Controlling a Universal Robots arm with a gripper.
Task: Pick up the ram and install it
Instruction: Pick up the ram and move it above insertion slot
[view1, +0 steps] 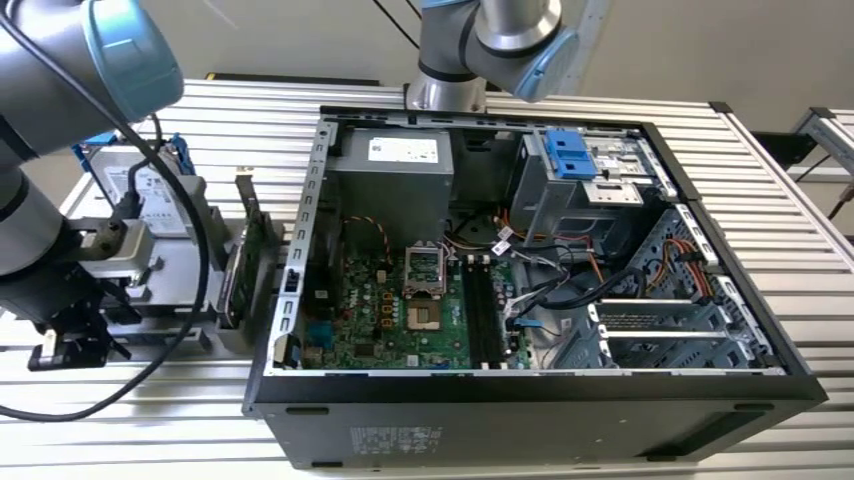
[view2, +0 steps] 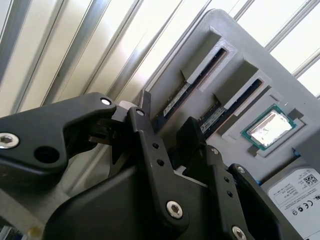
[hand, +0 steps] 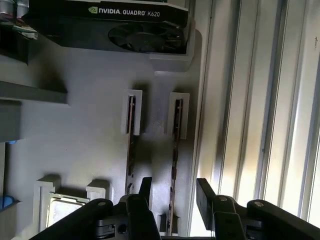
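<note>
Ram (view2: 177, 98), a thin dark strip, stands edge-on in the grey slotted holder (view2: 240, 40) between your gripper's (view2: 168, 109) parted black fingers (view2: 150, 145), second wrist view. First wrist view: fingers (hand: 204, 191) straddle it, unclamped. Exterior view: gripper (view1: 78, 345) beside the metal case (view1: 534, 410).

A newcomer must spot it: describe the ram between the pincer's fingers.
Find the grey tray beside the computer case. Two sticks stand edge-on in its slots. The ram is the outer one, by the tray's edge, farther from the processor chip than its twin.
</note>
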